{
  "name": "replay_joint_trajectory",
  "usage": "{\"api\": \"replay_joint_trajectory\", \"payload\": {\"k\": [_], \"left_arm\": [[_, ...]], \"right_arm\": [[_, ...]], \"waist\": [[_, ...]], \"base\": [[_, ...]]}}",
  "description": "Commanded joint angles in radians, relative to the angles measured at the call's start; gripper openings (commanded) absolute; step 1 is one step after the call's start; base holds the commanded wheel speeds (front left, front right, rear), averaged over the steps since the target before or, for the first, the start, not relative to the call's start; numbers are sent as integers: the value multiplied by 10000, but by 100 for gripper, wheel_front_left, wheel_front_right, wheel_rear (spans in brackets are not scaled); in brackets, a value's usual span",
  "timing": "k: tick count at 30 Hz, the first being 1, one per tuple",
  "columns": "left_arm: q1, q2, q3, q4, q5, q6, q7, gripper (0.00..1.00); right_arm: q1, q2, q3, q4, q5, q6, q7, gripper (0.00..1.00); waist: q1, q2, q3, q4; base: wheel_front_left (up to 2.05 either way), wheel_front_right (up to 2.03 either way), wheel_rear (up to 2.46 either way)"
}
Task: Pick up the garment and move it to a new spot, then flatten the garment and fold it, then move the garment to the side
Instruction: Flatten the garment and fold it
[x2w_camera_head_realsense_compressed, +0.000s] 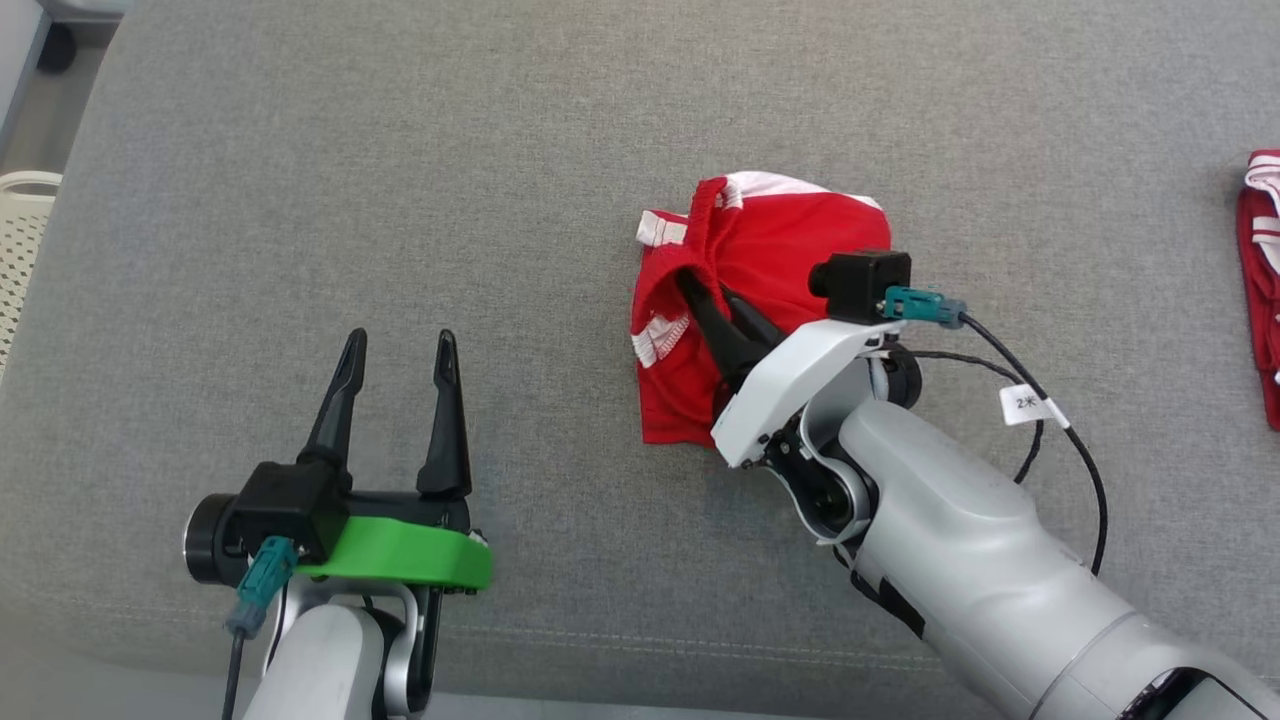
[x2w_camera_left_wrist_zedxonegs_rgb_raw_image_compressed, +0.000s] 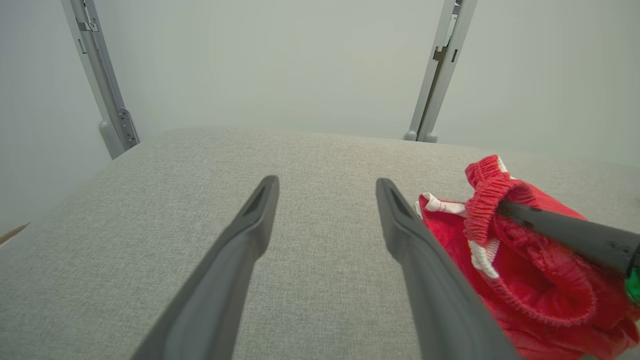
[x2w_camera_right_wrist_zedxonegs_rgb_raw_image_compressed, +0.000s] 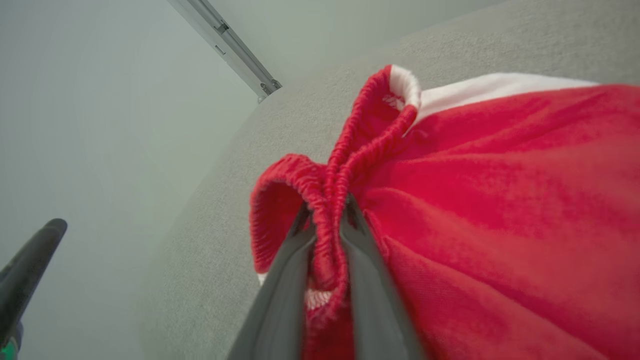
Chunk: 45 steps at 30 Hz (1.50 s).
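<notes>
the red garment (x2w_camera_head_realsense_compressed: 790, 235) lies bunched right of centre on the grey bench (x2w_camera_head_realsense_compressed: 400, 150). the right gripper (x2w_camera_head_realsense_compressed: 708, 300) has its fingers pinched on the elastic waistband at the garment's left edge. the left gripper (x2w_camera_head_realsense_compressed: 400, 345) hovers near-left, fingers spread and empty, with bare bench around it.

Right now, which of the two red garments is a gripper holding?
The crumpled red garment mid-surface: the right gripper pinches its elastic waistband. The other garment lies untouched at the head view's right edge.
</notes>
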<state>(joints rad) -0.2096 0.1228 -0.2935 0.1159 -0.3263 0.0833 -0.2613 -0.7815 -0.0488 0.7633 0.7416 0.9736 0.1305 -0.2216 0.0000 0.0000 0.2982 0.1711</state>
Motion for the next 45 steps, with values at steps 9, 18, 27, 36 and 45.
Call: {"api": "replay_joint_trajectory", "payload": {"k": [9, 18, 27, 36, 45], "left_arm": [[-210, -176, 112, 100, 180, -226, -43, 100], [-22, -225, 311, 118, 272, -237, -44, 100], [139, -89, 643, -28, 378, -173, -44, 100], [383, 252, 914, -124, 369, -27, -10, 100], [834, 596, 1241, -224, 227, 152, 14, 100]], "right_arm": [[-201, -29, 1314, 60, 724, 2, -349, 100], [-127, -46, 2410, -387, 1024, 2, -356, 100], [604, -53, -185, -1662, -1020, 2, -429, 100], [3333, -413, -3775, -4952, -3976, 2, -432, 100], [5069, -832, -5446, -6231, -5514, 2, -433, 100]], "waist": [[0, 0, -54, -135], [0, 0, -162, -351], [0, 0, -446, -921], [0, 0, -914, -1525], [0, 0, -1490, -1870]], "base": [[0, 0, 0], [0, 0, 0], [0, 0, 0], [0, 0, 0], [0, 0, 0]]}}
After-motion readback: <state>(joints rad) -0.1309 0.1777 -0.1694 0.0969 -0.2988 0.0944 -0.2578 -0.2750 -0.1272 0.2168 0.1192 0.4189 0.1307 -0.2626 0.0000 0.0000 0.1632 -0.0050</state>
